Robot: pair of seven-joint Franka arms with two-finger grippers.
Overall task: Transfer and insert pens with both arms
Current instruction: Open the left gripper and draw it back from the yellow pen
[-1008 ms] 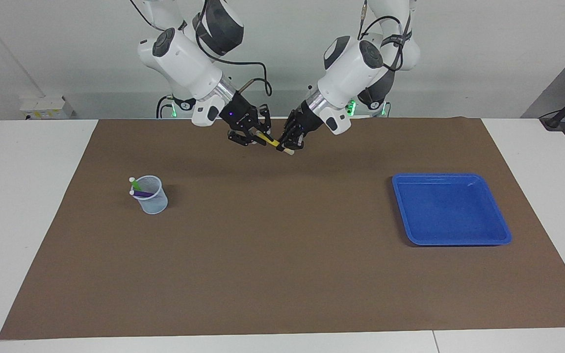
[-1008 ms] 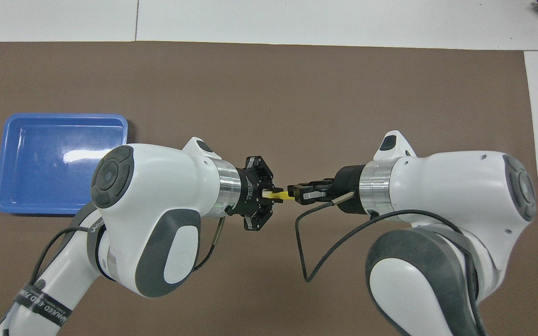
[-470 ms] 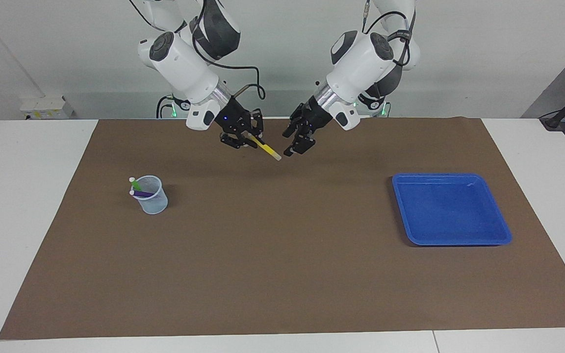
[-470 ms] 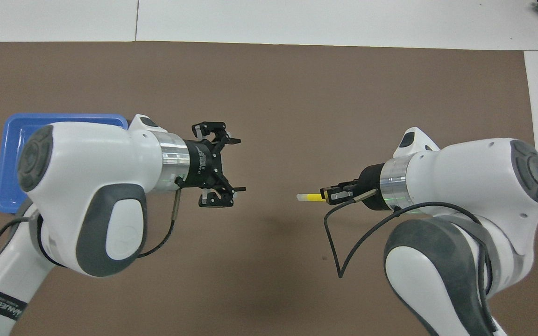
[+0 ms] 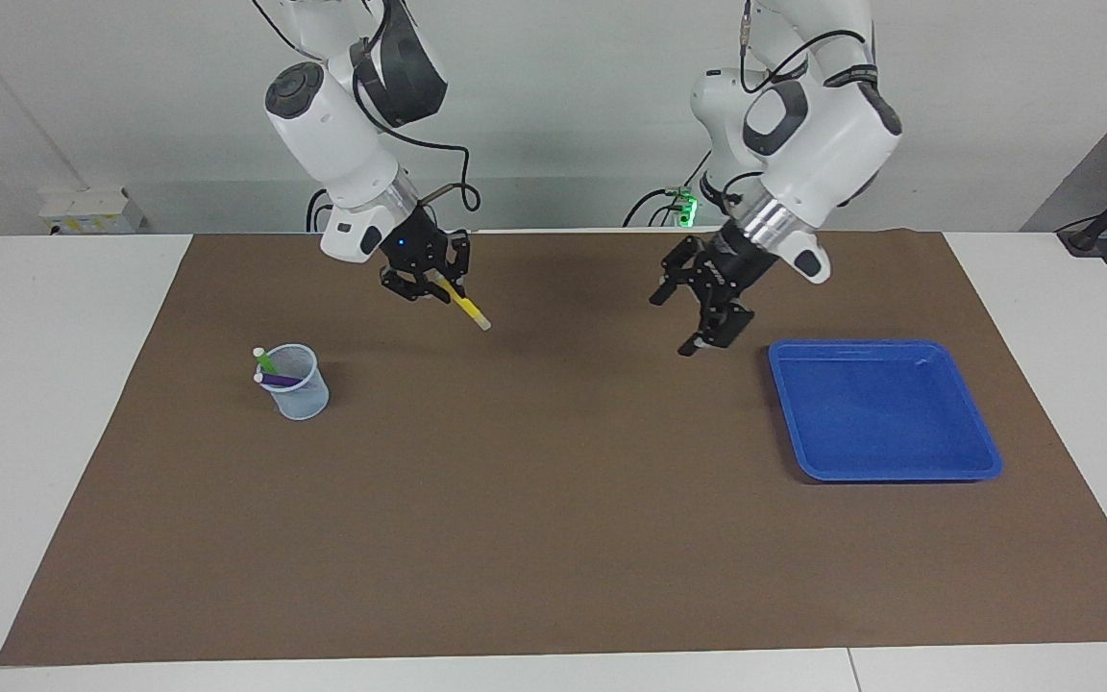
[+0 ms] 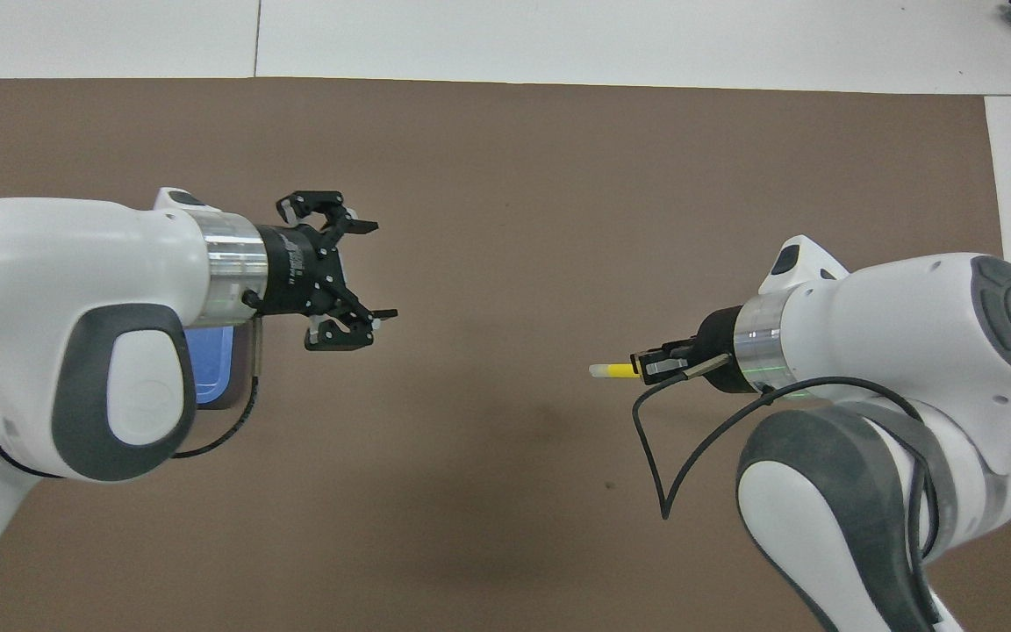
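White worktop [image 5: 63, 404] with a big brown mat [image 5: 553, 538] covering most of it, plain pale wall up top. Both white arms are up in the air over the mat. Left arm [image 5: 803, 125] hangs with its left claw [image 5: 707, 322] just beside the blue tray [image 5: 885, 408], toward the middle of the mat from it; its fingers are spread wide with nothing between them. Tray looks bare from here.

Right arm [image 5: 342, 135] has its right claw [image 5: 429, 279] pinched tight on the yellow pen [image 5: 465, 307], which sticks out slanting downward, pale cap end pointing away from the claw toward the middle of the mat. In the overhead view that pen [image 6: 615, 370] pokes out of the right claw [image 6: 650, 364] toward the left claw [image 6: 356, 272], with a wide stretch of bare mat between them.

Small clear cup [image 5: 299, 383] sits on the mat below the right claw, toward the right arm's end. Green pen [image 5: 266, 361] and purple pen [image 5: 275, 380] are in it, leaning, I think against the rim.
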